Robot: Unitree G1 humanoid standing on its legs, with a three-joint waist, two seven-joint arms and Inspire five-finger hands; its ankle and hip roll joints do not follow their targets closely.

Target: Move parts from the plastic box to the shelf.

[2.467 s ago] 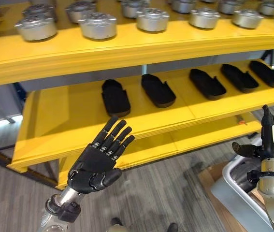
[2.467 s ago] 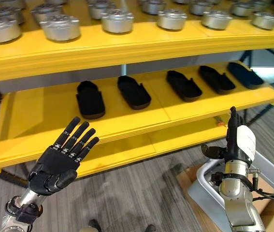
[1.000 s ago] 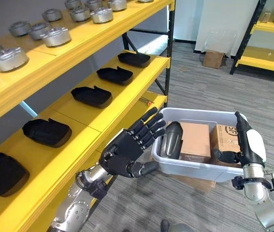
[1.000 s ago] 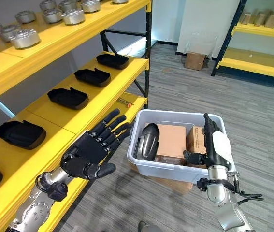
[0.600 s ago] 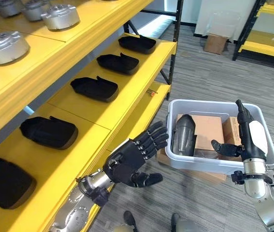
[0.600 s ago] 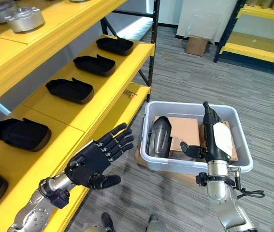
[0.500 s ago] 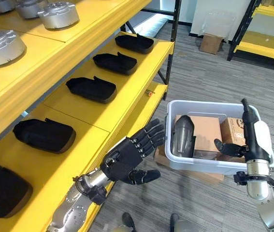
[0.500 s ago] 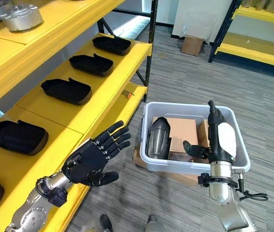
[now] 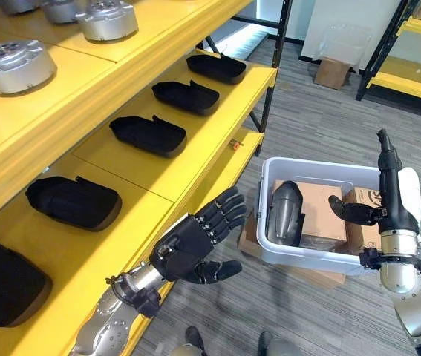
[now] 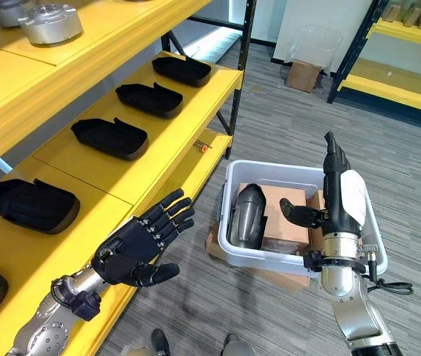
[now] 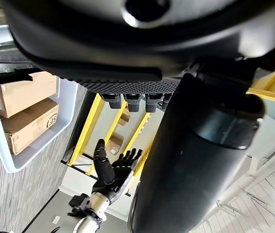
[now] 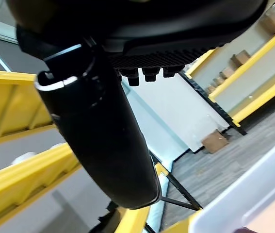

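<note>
Head stereo pair: high, looking down, sharing yellow metal shelf (image 9: 195, 159) and pale grey plastic box (image 10: 299, 274) | wrist cameras: very close along each hand

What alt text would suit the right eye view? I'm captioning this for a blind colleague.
Both robot hands hang open and empty: the left hand beside the yellow shelf holding black parts, the right hand above a plastic box on the floor containing a dark part and cardboard boxes.

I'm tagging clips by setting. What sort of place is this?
Probably a warehouse or factory storeroom: yellow shelf racks holding rows of black parts and metal discs, with a plastic box of parts on the floor.
</note>
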